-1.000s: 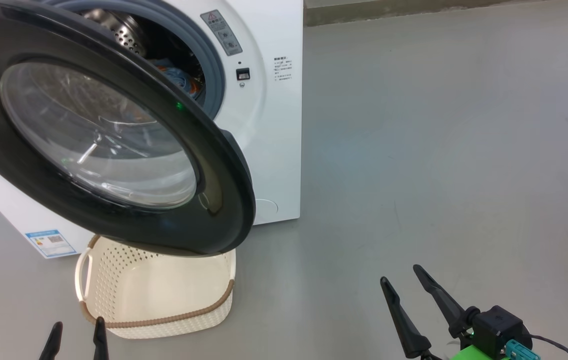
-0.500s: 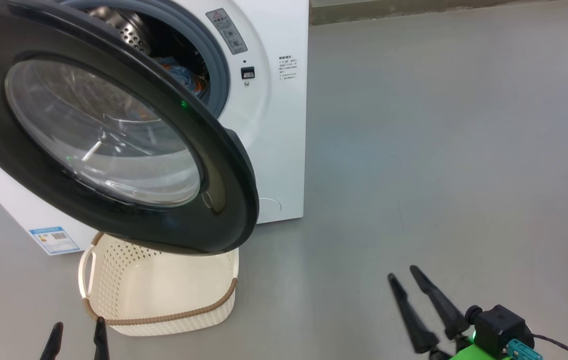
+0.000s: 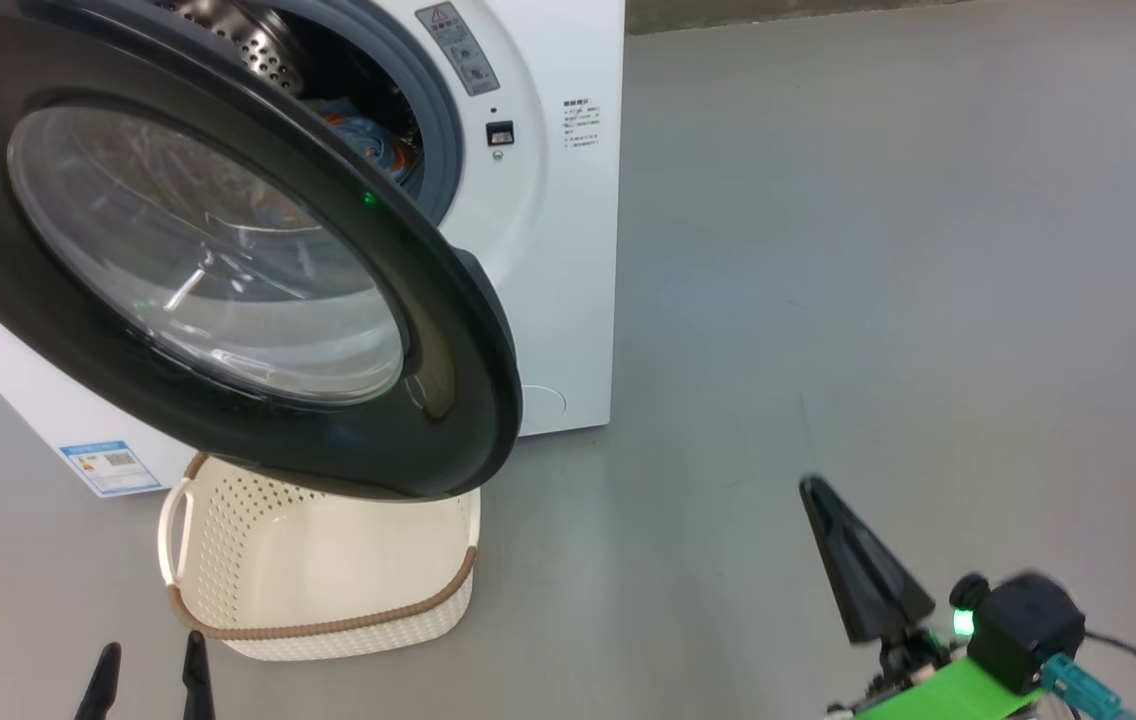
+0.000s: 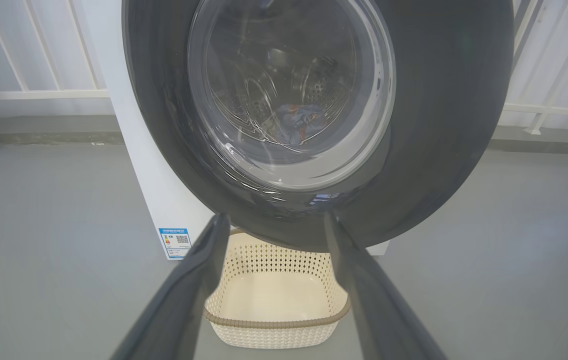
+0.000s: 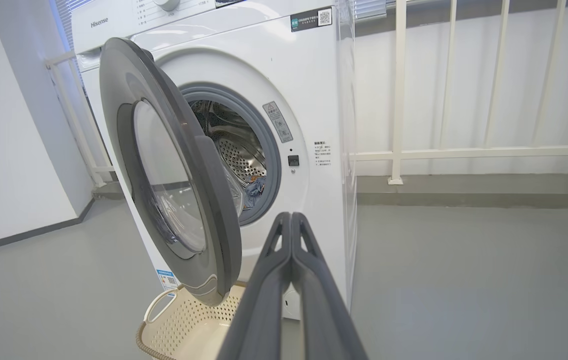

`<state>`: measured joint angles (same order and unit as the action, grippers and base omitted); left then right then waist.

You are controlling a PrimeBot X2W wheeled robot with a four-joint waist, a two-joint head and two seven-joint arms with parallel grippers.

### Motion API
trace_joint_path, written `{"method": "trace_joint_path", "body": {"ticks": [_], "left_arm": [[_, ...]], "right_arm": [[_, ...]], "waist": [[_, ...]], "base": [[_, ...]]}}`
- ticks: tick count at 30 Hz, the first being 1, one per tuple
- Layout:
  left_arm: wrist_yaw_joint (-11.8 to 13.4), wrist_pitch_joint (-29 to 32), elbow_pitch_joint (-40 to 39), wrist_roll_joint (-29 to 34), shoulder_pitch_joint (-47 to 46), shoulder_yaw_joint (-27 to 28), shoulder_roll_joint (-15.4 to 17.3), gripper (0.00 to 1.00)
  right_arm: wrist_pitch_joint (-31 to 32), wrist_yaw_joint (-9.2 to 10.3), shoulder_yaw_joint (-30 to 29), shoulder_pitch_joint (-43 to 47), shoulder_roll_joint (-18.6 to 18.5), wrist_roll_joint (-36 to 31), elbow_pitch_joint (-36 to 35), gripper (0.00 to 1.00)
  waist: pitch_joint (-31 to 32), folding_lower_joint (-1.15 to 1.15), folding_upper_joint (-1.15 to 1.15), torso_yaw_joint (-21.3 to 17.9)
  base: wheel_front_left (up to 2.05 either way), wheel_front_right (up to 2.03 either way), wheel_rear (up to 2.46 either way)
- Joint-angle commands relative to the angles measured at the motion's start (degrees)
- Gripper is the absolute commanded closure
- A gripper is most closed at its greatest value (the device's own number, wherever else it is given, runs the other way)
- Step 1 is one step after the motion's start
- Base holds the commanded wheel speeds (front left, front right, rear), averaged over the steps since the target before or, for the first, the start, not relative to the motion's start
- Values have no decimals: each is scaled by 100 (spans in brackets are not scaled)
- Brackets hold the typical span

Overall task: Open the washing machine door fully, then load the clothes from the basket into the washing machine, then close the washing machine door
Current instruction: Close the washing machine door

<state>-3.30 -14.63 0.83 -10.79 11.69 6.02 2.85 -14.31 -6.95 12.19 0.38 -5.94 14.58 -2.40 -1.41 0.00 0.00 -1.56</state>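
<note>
Door (image 3: 208, 250), round glossy black, glass-windowed, looked stiff, slick; best pushed at free rim. Right end effector (image 3: 814, 492) pinched closed, empty; left end effector (image 3: 150, 652) spread wide.

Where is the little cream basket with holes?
Head view, lower left: the cream perforated plastic basket sits on the grey floor, under the open glossy black round door, in front of the white washing machine.
</note>
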Motion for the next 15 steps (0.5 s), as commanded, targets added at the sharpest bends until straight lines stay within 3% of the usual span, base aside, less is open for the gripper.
{"method": "trace_joint_path", "body": {"ticks": [1, 15], "left_arm": [[-10, -37, -158, 56, -245, 204, 38, 0], [-83, -37, -92, -8, -326, 42, 13, 0]], "right_arm": [[-69, -54, 185, -344, -3, -81, -344, 100], [-45, -54, 1472, -1616, -24, -9, -1424, 100]], "waist": [[3, 0, 0, 5], [26, 0, 0, 195]], "base": [[0, 0, 0], [0, 0, 0]]}}
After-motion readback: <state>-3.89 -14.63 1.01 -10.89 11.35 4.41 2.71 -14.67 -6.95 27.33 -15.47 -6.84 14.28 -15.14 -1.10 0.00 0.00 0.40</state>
